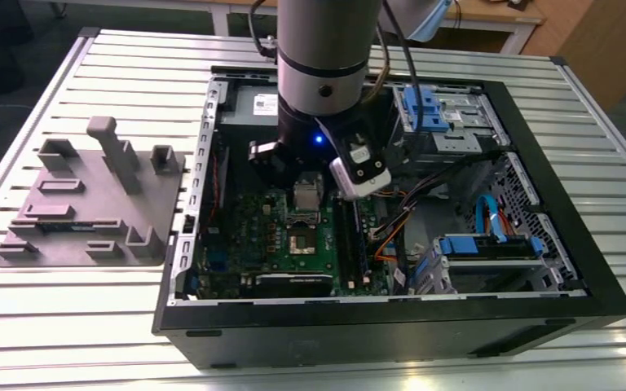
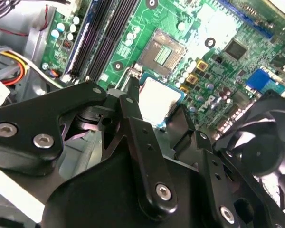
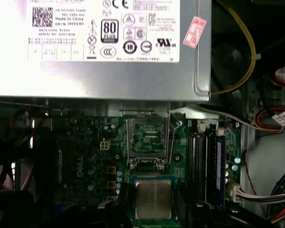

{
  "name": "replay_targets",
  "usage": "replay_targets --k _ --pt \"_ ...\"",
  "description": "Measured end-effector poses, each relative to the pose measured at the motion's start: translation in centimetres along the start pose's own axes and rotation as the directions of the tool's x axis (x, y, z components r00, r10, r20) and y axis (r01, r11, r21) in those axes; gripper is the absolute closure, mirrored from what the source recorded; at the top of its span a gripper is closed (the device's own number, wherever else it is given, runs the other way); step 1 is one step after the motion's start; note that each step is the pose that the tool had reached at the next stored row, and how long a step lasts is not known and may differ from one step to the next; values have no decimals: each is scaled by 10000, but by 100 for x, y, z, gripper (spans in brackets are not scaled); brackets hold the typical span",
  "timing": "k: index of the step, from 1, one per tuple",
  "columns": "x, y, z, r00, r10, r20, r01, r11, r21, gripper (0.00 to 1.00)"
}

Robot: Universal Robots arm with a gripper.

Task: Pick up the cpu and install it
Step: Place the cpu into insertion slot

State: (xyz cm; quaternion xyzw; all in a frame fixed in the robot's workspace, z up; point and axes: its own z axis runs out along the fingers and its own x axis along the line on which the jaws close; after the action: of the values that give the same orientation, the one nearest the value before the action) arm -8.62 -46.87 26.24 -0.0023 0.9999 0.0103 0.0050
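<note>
Looking into the open computer case [image 1: 400, 330] on the slatted table [image 1: 63, 326], you find the arm reaching down over the green motherboard [image 3: 85, 156]. The gripper [image 2: 157, 97] has its black fingers [image 2: 132, 102] drawn in against opposite edges of the cpu [image 3: 153, 199], so you are holding the chip, silver top up, clear of the board. It hangs just beside the socket [image 3: 147, 138], whose frame stands open with the contacts exposed.

The case also holds the gray power supply [image 3: 99, 71] along one wall, black memory slots [image 3: 202, 156] next to the socket, a fan [image 2: 256, 152], blue-tabbed drive bays [image 1: 433, 110] and loose cables [image 1: 398, 226].

Outside the case, on the exterior view's left, a gray fixture [image 1: 85, 204] sits on the table. A long greenish stick [image 1: 68, 226] lies in one of its slots.
</note>
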Motion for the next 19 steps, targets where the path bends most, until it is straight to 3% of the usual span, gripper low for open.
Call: replay_targets --k 4,19 --pt "-6 -78 57 10000 16 1 -16 10000 -1 53" --pt "-8 -109 328 10000 16 8 -16 10000 0 53"
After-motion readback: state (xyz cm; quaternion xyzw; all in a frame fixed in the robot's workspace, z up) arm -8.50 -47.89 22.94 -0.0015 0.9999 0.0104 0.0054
